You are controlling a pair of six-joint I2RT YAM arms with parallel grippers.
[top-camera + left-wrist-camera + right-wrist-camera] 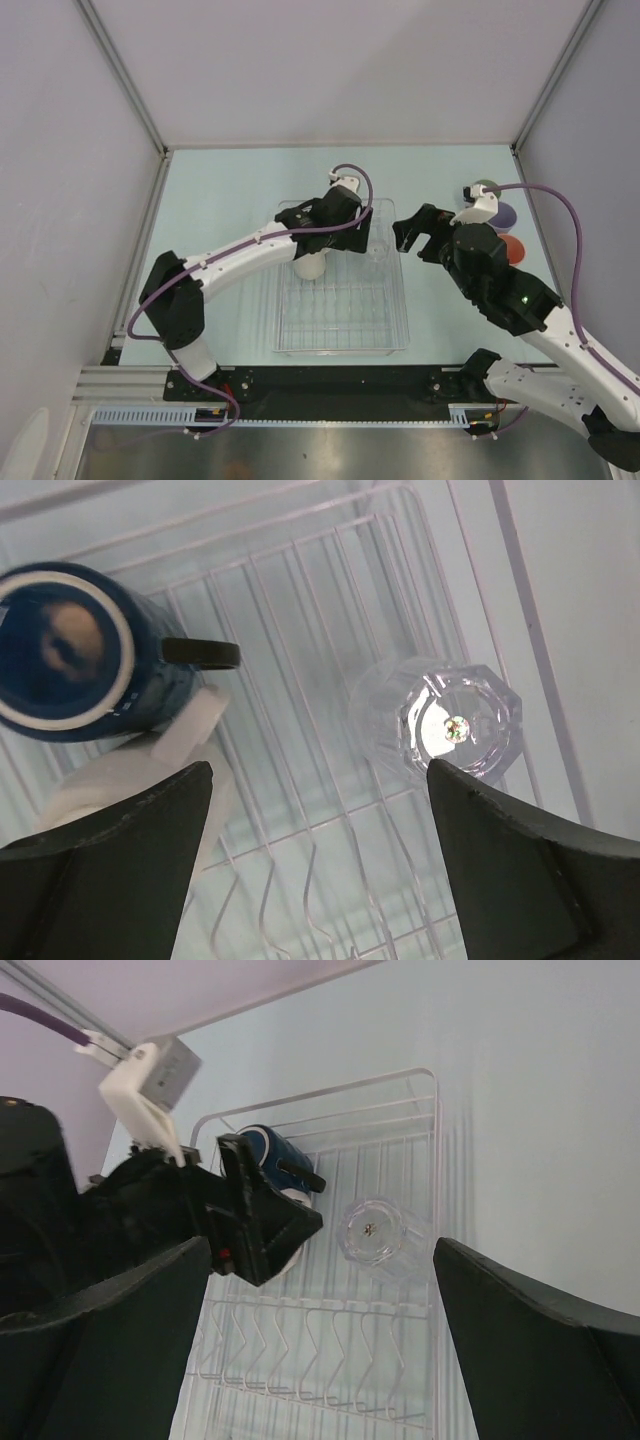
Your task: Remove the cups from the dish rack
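The clear dish rack lies in the middle of the table. My left gripper hangs open and empty over its far end. In the left wrist view my left gripper is above the wire grid, with the dark blue mug and the cream-white mug at the left and the upside-down clear glass at the right. My right gripper is open and empty just right of the rack. The sage green, lavender and salmon-orange tumblers stand on the table at the right.
The right wrist view shows the left gripper's fingers above the blue mug, and the clear glass near the rack's right wall. The near half of the rack holds only wire prongs. Walls enclose the table on three sides.
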